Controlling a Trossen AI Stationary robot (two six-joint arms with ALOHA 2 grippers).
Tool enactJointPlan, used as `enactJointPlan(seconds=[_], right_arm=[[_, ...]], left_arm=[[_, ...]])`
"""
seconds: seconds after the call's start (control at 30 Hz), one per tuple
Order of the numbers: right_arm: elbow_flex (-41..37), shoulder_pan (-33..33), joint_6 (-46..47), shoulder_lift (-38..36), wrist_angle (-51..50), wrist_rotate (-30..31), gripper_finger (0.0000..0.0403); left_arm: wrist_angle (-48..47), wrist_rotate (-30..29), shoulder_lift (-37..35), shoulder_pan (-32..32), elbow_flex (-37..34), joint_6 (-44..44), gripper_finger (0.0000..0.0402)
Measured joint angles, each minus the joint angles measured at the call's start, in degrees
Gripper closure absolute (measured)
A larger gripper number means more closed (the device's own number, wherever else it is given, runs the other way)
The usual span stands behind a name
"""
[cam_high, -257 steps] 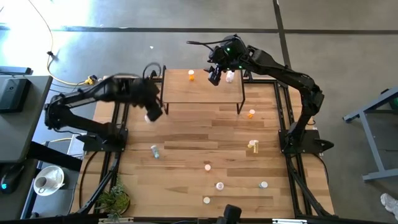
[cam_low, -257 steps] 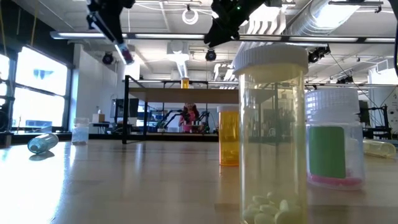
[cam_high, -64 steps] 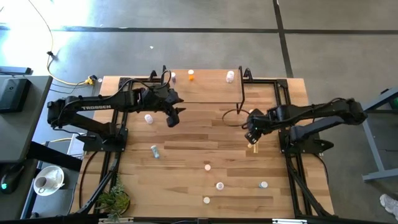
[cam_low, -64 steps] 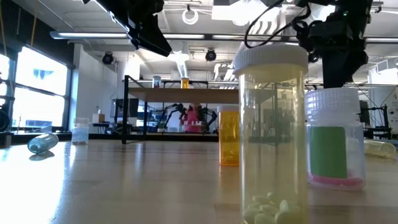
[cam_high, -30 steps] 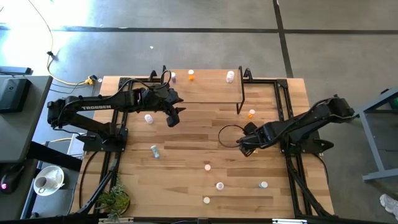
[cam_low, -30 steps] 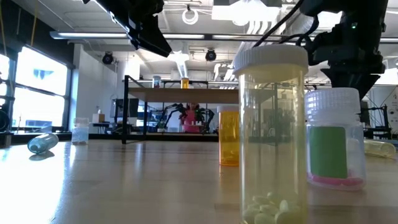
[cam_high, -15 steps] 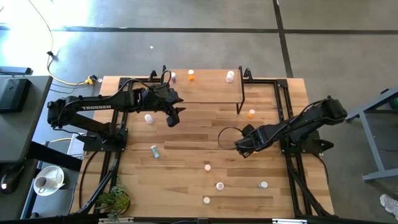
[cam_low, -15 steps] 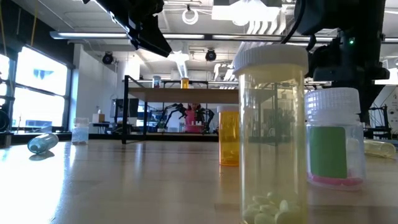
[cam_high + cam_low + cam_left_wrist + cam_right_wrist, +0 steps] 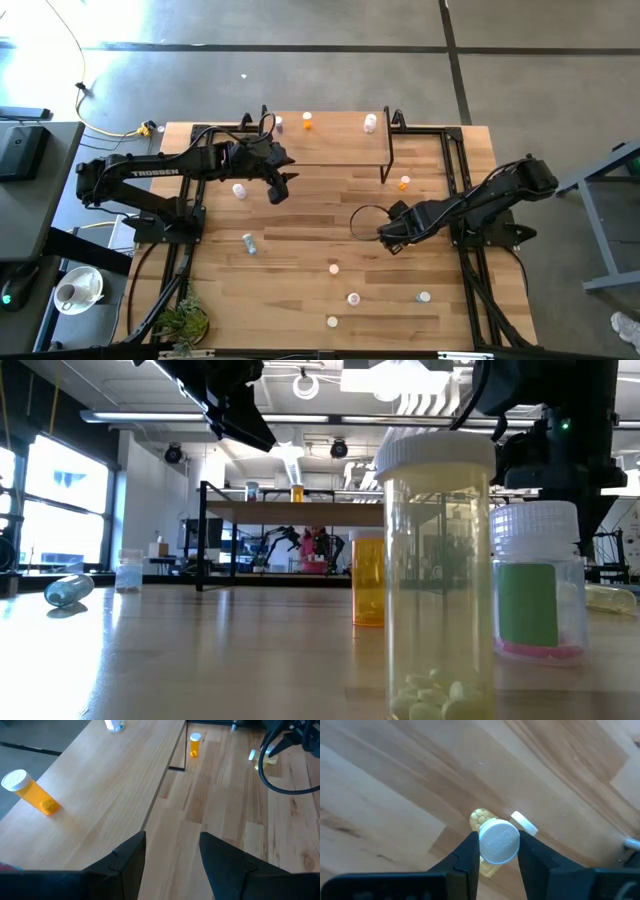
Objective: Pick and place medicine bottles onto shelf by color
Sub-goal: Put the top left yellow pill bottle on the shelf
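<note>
One yellow bottle [image 9: 492, 840] | between right hand [image 9: 499, 851] fingers | clamped at cap

We recorded two matte black jointed arms. The left arm [image 9: 150, 172] bore white "TROSSEN" lettering along one link. A black cable looped beside the right arm [image 9: 470, 205]. Each hand [image 9: 497, 865] had two flat, dark, blunt-edged fingers [image 9: 127, 857].
</note>
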Motion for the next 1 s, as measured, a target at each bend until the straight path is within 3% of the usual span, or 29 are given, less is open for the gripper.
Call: enactJointPlan(seconds=[0.23, 0.5, 0.73, 1.0], right_arm=[[5.58, -0.95, -5.10, 0.00, 0.23, -0.02, 0.0297], [13.71, -7.03, -17.39, 0.00, 1.20, 1.93, 0.0301], [20.56, -13.81, -30.72, 0.00, 3.75, 2.08, 0.0301], [30.28, -22.33, -43.53, 0.00, 4.09, 2.22, 0.0301]], left_arm=[[-0.04, 0.07, -0.01, 0.93, 0.00, 1.37, 0.0227], [-2.05, 0.18, -0.01, 2.39, -0.17, 1.09, 0.0227], [8.24, 6.17, -0.01, 2.36, -8.34, -1.77, 0.0227], [17.68, 6.26, -0.01, 0.94, -15.35, -6.08, 0.0227]])
